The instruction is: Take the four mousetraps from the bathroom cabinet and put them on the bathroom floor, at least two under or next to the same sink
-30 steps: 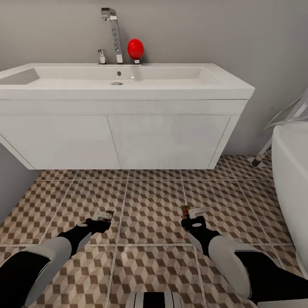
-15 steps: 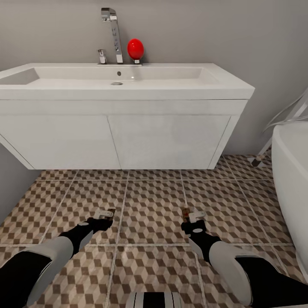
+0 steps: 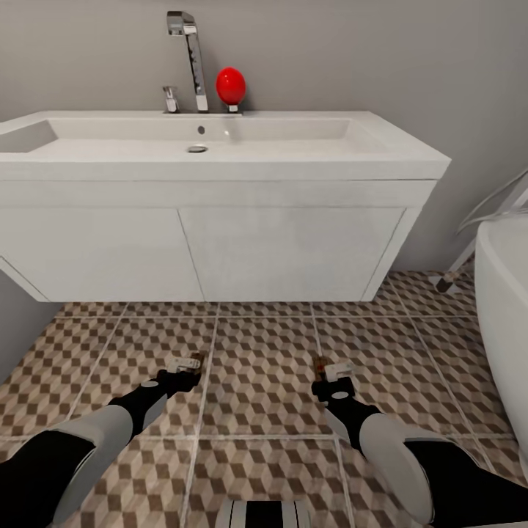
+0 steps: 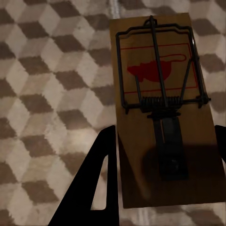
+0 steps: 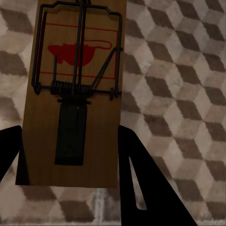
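**Two traps held low, near the sink**

Each claw pinches one mousetrap by the long edges of its board: the left claw [image 3: 185, 364] holds the left trap [image 4: 160, 106], the right claw [image 3: 328, 372] the right trap [image 5: 75, 92]. Both hang just over the patterned floor [image 3: 260, 367], on the near side of the sink [image 3: 213, 158]. The boards look light, stiff and thin. The wire springs seem touchy, so the bare wood edges are the safest hold. The basin looks empty.
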Controlling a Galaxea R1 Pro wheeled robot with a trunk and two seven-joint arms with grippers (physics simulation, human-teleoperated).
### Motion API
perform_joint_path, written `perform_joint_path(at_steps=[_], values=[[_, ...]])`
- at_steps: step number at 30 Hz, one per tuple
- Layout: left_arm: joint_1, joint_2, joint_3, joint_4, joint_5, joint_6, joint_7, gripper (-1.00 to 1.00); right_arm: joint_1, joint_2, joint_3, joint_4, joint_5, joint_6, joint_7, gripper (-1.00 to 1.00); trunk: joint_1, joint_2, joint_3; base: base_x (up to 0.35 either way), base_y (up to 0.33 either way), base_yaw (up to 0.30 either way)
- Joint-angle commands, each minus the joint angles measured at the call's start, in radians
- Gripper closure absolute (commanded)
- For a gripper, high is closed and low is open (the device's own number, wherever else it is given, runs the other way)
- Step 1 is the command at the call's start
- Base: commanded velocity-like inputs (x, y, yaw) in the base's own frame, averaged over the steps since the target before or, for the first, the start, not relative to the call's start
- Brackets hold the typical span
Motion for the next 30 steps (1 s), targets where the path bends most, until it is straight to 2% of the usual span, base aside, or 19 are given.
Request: perform_joint_path(at_steps=[1, 9, 15, 21, 30], values=[[-0.001, -0.001, -0.008, 0.001, 0.009, -0.004, -0.002, 1.00, -0.001, 0.000, -0.004, 0.003, 0.004, -0.005, -0.002, 1.00, 0.000, 0.000, -0.001, 0.061, 0.000, 0.000], [-0.001, -0.002, -0.008, 0.001, 0.010, -0.002, -0.002, 1.00, -0.001, 0.000, -0.004, 0.003, 0.005, -0.005, -0.002, 1.00, 0.000, 0.000, -0.001, 0.044, 0.000, 0.000], [-0.001, -0.001, -0.007, 0.001, 0.012, -0.002, -0.001, 1.00, -0.001, 0.000, -0.004, 0.003, 0.006, -0.005, -0.002, 1.00, 0.000, 0.000, -0.001, 0.247, 0.000, 0.000], [-0.001, -0.001, -0.007, 0.001, 0.030, -0.002, -0.002, 1.00, -0.001, 0.000, -0.004, 0.003, 0.006, -0.004, -0.002, 1.00, 0.000, 0.000, -0.001, 0.245, 0.000, 0.000], [-0.001, -0.001, -0.006, 0.002, 0.035, -0.004, -0.002, 1.00, -0.001, 0.000, -0.004, 0.003, 0.006, -0.002, -0.001, 1.00, 0.000, 0.000, -0.001, 0.032, 0.000, 0.000]])
